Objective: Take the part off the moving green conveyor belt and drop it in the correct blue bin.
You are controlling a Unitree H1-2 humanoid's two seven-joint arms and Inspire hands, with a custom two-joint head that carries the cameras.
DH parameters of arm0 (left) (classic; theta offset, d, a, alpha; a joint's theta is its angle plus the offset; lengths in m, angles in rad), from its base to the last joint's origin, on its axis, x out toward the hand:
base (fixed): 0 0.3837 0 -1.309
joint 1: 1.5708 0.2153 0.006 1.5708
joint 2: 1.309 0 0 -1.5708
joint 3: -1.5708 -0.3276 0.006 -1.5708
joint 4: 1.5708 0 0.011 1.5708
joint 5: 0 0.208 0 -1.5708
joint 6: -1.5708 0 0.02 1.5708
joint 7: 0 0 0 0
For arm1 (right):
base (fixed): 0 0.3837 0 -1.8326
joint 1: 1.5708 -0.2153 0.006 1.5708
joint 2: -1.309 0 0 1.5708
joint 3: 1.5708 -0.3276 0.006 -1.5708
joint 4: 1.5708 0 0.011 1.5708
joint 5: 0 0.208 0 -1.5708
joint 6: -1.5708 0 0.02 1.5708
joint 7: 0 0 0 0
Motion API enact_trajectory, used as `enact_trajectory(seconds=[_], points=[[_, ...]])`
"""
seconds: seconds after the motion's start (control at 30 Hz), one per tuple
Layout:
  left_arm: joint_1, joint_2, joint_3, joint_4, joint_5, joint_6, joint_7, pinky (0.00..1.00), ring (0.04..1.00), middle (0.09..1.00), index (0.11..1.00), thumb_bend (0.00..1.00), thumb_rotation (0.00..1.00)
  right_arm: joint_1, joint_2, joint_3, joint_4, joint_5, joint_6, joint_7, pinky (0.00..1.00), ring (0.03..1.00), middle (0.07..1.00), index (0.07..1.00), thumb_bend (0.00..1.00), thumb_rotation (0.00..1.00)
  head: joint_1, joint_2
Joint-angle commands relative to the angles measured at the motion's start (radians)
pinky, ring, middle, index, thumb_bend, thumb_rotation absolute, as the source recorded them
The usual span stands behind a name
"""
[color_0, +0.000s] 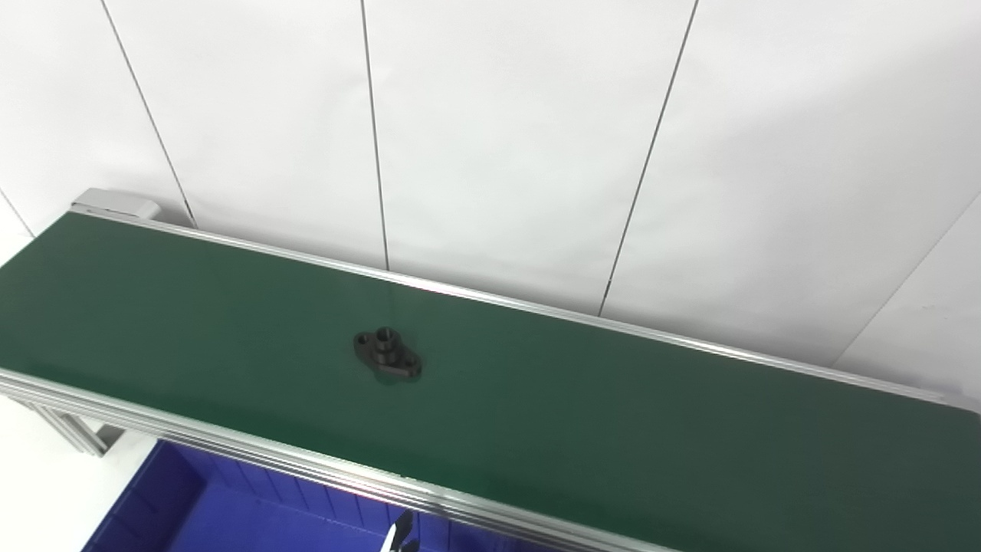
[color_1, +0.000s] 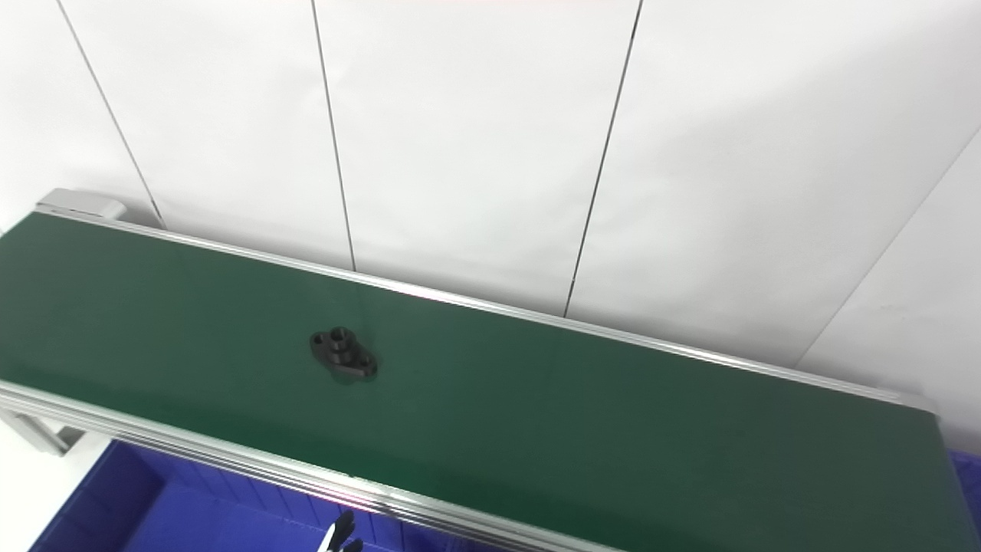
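One black part (color_0: 387,353) is lying flat on the green conveyor belt (color_0: 613,414), about midway between the belt's far and near edges and toward its left end, with nothing touching it. Its raised hub and two flange holes are facing up. Below the belt's near aluminium rail (color_0: 230,445), a blue bin (color_0: 230,514) is showing at the lower left. Fingertips (color_1: 341,533) of one hand are peeking in at the bottom edge over the bin; which hand, and whether released or clenched, I cannot tell.
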Motion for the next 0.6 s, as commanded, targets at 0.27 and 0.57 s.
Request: enact_trajectory(seconds=[0.27,0.57], points=[[0.027,-0.076,-0.064,-0.031,-0.027,0.006,-0.016,0.94,0.959,1.0,1.0,0.72,0.95,0.051,0.013,-0.02,-0.205,-0.117,-0.061,-0.026,1.0,1.0,1.0,1.0,0.71,0.9,-0.02,0.018],[0.028,-0.05,-0.06,-0.061,-0.055,0.027,-0.044,0.97,0.979,1.0,1.0,0.7,0.95,-0.053,0.019,-0.059,-0.411,-0.428,-0.042,-0.141,0.94,0.966,0.988,1.0,0.74,0.81,-0.063,0.035]])
